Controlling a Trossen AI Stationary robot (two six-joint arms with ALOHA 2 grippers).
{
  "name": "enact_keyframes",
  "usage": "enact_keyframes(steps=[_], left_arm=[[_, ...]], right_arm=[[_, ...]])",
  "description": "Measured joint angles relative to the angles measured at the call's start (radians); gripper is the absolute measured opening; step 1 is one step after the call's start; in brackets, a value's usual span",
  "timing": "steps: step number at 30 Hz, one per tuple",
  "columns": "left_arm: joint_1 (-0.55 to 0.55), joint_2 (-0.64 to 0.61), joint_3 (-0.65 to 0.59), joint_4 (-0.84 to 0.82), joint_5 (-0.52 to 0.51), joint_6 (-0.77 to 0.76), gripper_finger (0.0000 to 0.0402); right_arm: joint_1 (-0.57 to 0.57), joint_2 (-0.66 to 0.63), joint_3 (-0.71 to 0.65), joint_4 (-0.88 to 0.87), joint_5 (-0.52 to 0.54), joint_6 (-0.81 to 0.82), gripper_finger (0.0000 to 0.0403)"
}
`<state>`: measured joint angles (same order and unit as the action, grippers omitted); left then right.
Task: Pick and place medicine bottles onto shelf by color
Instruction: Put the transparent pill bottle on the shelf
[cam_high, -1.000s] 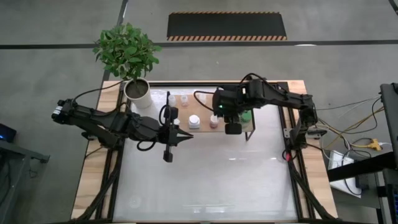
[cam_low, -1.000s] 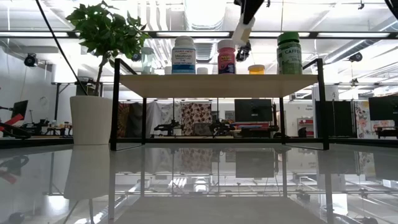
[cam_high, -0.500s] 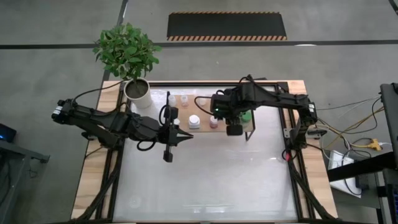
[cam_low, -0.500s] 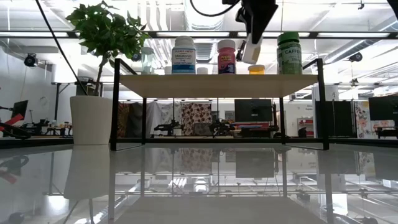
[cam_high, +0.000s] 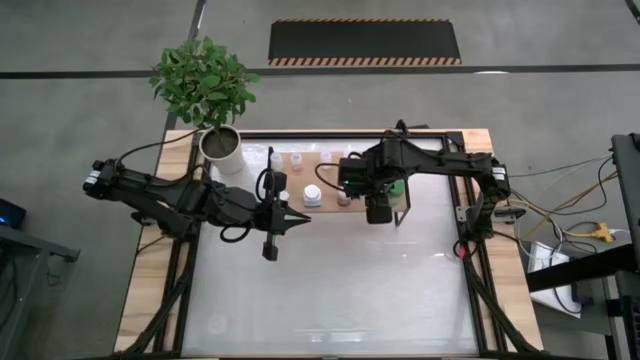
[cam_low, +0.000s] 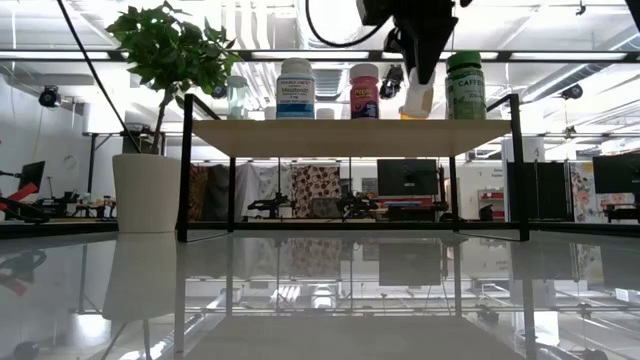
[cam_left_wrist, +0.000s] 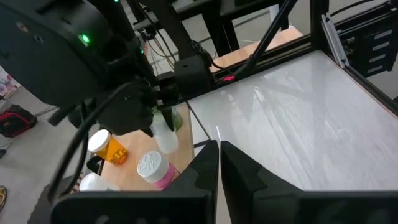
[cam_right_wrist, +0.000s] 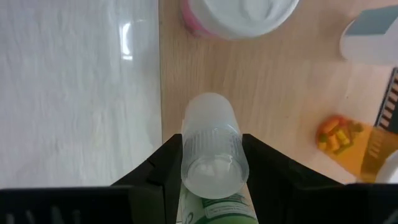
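The right end effector is clamped on a small clear bottle with a frosted white cap, and it hangs just above the light-wood shelf on the thin black metal frame. In the low view this bottle is between the pinkish bottle with a white cap and the tall bottle with the green cap, tilted a little, its bottom near the board but, I think, not yet touching; the angle is poor for this. A short orange bottle stands just behind it, and a white bottle with a blue label is further along the shelf.

To do this step well, the arm should first bring the bottle upright, then go straight down into the free gap near the front edge of the board, so the bottom lands flat. The dark fingers are wider than the bottle, so they must stay clear of the pinkish neighbour and the green-capped one. The release should come only when the bottle rests on the wood, and the way out should be straight up.

The left end effector waits over the white table with its fingers pressed together, holding nothing.
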<state>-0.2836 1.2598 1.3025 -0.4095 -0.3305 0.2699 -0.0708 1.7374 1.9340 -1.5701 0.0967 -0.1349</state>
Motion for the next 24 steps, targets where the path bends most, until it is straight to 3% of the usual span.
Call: enact_keyframes(steps=[15, 24], left_arm=[[0.0, 0.0, 0.0, 0.0, 0.0, 0.0, 0.0], [0.0, 0.0, 0.0, 0.0, 0.0, 0.0, 0.0]], right_arm=[[0.0, -0.001, -0.025, 0.035, 0.0, 0.021, 0.0161], [0.0, -0.001, -0.032, 0.043, 0.0, 0.029, 0.0149]])
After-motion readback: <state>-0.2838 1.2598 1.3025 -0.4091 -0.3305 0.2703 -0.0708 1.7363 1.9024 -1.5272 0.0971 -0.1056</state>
